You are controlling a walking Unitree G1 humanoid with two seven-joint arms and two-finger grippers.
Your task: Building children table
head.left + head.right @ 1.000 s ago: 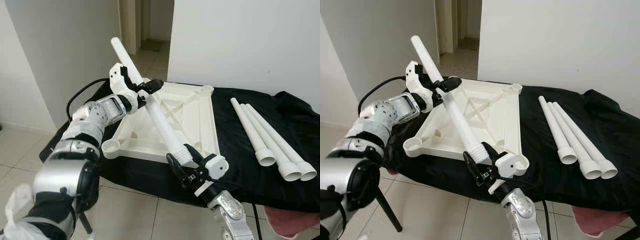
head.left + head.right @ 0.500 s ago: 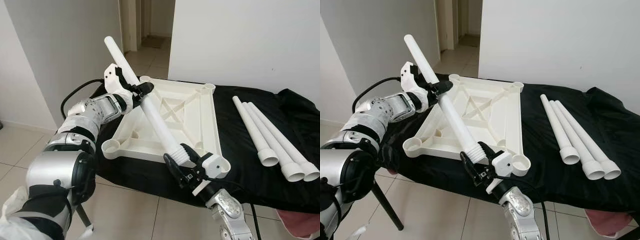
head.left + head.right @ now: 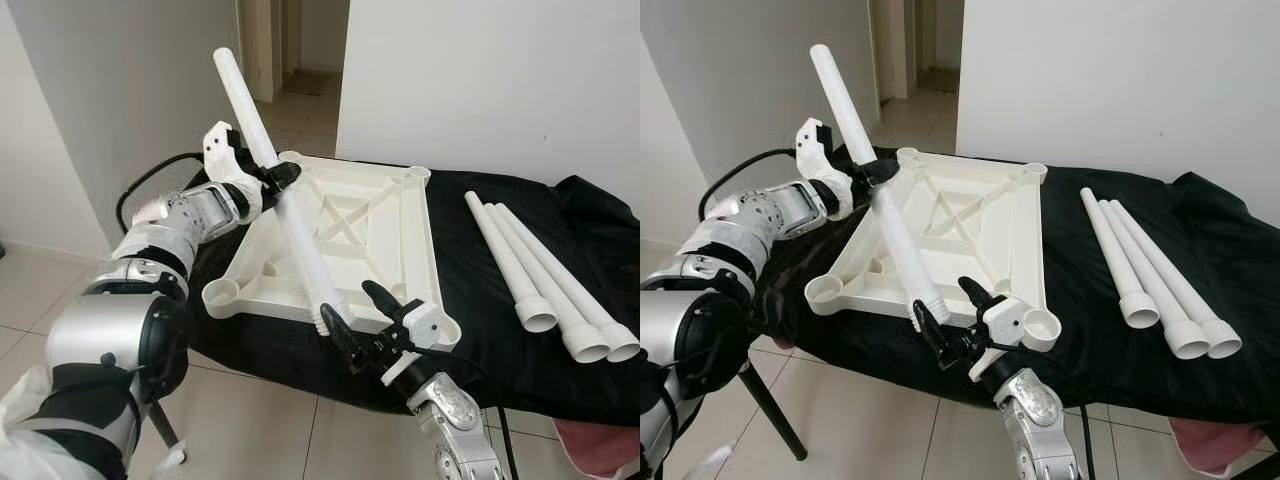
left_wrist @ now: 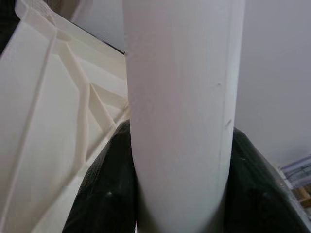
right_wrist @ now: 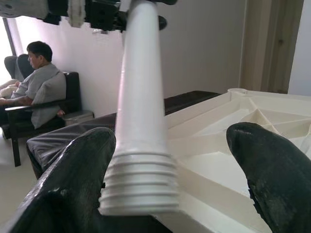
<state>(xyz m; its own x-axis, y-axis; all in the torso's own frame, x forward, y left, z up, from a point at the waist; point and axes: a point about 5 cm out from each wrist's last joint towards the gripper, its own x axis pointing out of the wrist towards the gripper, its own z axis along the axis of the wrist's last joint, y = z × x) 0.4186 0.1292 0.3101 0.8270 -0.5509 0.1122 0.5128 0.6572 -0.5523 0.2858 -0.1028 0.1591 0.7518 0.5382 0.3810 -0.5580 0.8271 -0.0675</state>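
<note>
My left gripper [image 3: 272,176] clamps the smooth white leg [image 3: 282,205], tilted over the ribbed, upturned tabletop [image 3: 385,215] on black cloth [image 3: 480,290]. My right gripper [image 3: 353,315] is spread, one finger beside the threaded end. Three spare legs [image 3: 540,275] lie alongside; no lettering is legible.

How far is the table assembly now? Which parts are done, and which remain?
Done: the tabletop lies upside down on the black cloth; no leg is fitted. In hand: the left end effector grips one leg, its threaded end by the open right end effector. Left: this leg and the three legs lying beside.
</note>
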